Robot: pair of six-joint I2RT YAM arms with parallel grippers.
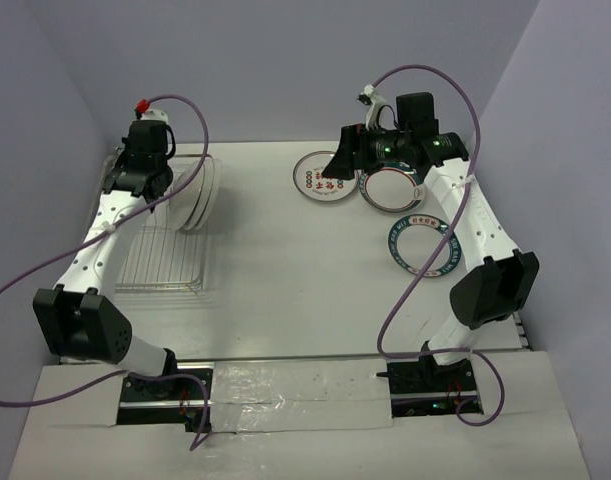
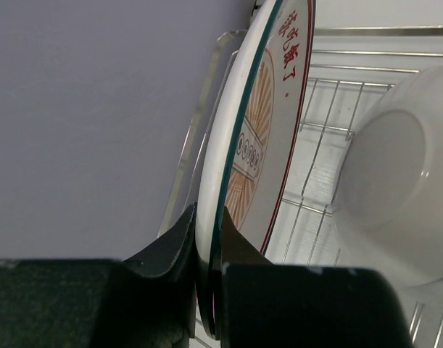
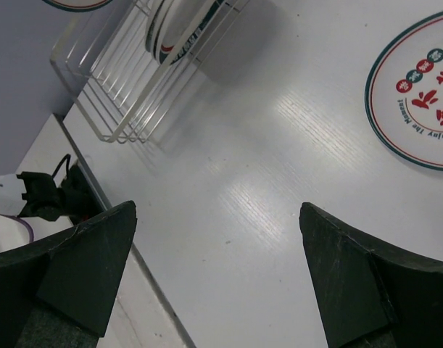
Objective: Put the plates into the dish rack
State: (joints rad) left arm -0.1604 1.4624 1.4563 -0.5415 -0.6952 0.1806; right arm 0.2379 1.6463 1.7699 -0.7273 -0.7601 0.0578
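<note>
On the left of the tabletop (image 1: 285,260) stands the dish rack (image 1: 165,262). Its far end holds a few standing plates (image 1: 197,195), though their exact number is hard to tell from above, and its near slots hold none. The left gripper (image 2: 206,214) hovers over that far end, pinching the rim of the sunburst plate (image 2: 259,138). This plate stands nearly upright just beside the white back of a neighbouring plate (image 2: 391,181); whether its lower edge sits between the bars cannot be seen. The hold is on a thin rim only, so the plate could swing or slip. Let go before it is seated, it could tip against its neighbour or slide flat across the wires. On the right, three more plates lie flat and close together: a red-lettered plate (image 1: 323,178), a plate partly hidden under the arm (image 1: 390,190) and a teal-ringed plate (image 1: 423,246). The right gripper (image 3: 217,209) hangs above the tabletop near them, spread wide and holding nothing. A flat plate offers little edge, so a descending finger could shove one into the next instead of getting under its rim.
</note>
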